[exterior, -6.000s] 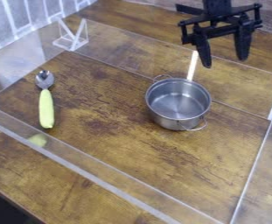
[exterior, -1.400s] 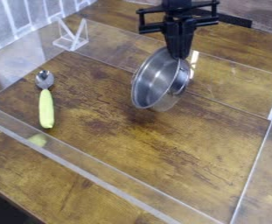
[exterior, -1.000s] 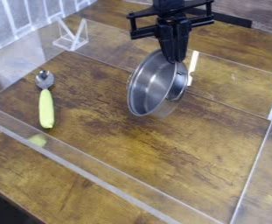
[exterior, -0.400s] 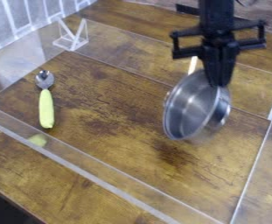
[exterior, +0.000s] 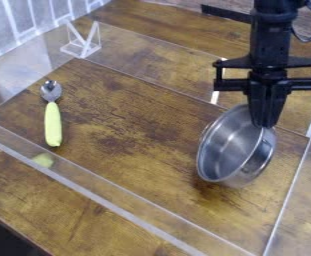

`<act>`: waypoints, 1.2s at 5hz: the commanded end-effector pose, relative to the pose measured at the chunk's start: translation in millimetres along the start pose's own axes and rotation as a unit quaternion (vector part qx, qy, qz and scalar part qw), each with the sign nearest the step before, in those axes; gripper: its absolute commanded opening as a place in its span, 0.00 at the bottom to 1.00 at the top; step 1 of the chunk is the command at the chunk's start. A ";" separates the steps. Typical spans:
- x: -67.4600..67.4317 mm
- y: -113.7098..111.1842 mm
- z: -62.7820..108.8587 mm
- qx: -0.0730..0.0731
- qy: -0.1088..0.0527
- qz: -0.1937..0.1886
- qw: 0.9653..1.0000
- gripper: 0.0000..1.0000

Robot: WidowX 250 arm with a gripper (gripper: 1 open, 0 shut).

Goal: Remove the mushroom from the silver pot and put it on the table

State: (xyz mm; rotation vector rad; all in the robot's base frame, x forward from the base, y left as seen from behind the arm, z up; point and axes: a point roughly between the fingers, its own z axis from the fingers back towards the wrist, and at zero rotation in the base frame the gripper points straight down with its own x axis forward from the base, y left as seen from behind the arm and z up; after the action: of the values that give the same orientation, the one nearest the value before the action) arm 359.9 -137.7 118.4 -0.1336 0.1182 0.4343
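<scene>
My gripper (exterior: 265, 116) points straight down and is shut on the upper rim of the silver pot (exterior: 233, 155). The pot hangs tilted from the fingers, its open side facing the camera and its lower edge close to the table (exterior: 131, 135) at the right side. What shows of the pot's inside is bare steel. The mushroom is not in view.
A metal spoon with a yellow handle (exterior: 51, 118) lies on the left of the table. A clear acrylic stand (exterior: 80, 40) sits at the back left, and clear panels (exterior: 285, 215) edge the front and right sides. A small reflection of the yellow handle shows in the front panel.
The gripper has carried the tilted pot from the middle back of the table to the right and nearer the front, and slightly lower. The spoon has not moved.
</scene>
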 end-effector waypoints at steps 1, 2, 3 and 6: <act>-1.3 4.1 42.4 -0.030 -0.033 -0.028 0.999 0.00; 0.5 12.3 50.5 -0.027 -0.026 -0.053 0.998 0.00; -8.9 7.8 53.3 -0.021 -0.019 -0.074 0.997 0.00; -15.1 11.1 40.6 -0.017 -0.001 -0.088 0.996 0.00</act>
State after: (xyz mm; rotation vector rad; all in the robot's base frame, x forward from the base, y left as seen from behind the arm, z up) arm 346.2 -134.8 122.0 -0.1334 0.1936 0.2556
